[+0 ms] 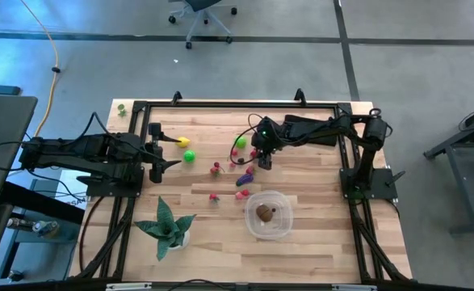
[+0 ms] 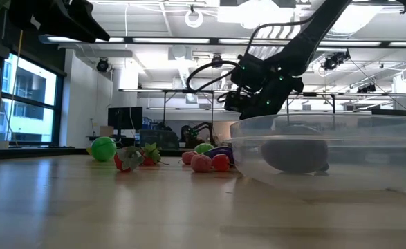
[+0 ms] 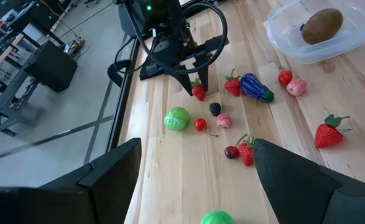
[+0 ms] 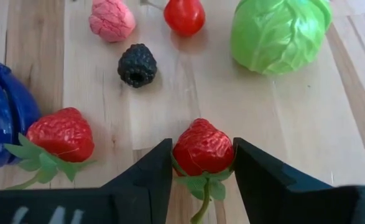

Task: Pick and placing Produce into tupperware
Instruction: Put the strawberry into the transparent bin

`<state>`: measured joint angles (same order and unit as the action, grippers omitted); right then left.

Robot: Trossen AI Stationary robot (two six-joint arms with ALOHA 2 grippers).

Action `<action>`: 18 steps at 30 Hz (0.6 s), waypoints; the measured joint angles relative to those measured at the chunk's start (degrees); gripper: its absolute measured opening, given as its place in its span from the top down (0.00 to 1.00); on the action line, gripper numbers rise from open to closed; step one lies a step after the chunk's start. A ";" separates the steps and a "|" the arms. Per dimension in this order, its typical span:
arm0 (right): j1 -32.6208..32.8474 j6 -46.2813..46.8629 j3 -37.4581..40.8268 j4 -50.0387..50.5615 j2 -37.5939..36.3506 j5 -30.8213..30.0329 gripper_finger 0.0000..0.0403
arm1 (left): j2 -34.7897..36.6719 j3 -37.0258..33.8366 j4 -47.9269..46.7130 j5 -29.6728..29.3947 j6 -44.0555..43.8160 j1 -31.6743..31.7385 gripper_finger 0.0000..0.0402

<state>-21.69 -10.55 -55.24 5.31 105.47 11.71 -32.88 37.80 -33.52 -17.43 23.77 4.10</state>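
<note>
My right gripper (image 4: 202, 163) stands low over the scattered produce, shut on a red strawberry (image 4: 202, 146). Near it on the wood lie a green cabbage (image 4: 280, 31), a blackberry (image 4: 137, 64), a cherry tomato (image 4: 184, 15), a pink piece (image 4: 112, 18), a second strawberry (image 4: 61, 134) and a purple eggplant (image 4: 2, 106). The clear round tupperware (image 1: 253, 230) sits toward the near edge with a brown kiwi (image 1: 266, 213) inside. My left gripper (image 1: 168, 148) waits open at the table's left, beside a yellow piece (image 1: 182, 141) and a green ball (image 1: 189, 156). My right gripper pinches the strawberry's red body (image 4: 222, 149) between its two fingers, one on each side, with the leafy stem end (image 4: 201, 186) pointing back between them. The fingers come slanting down from the table's right side. I cannot tell whether the berry rests on the wood or hangs just above it.
A spiky green potted plant (image 1: 168, 226) stands near the table's near-left part. More red berries (image 1: 216, 168) lie between the two grippers. A black frame (image 1: 237, 103) runs round the table's edges. Bare wood shows at the near right of the tupperware.
</note>
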 joint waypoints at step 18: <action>12.51 8.32 -0.01 16.12 -26.71 -4.59 0.65 | 0.00 0.01 -0.02 0.02 -0.02 0.02 0.26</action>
<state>-9.18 -2.23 -55.24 21.43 78.77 7.12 -32.88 37.80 -33.54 -17.41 23.75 4.12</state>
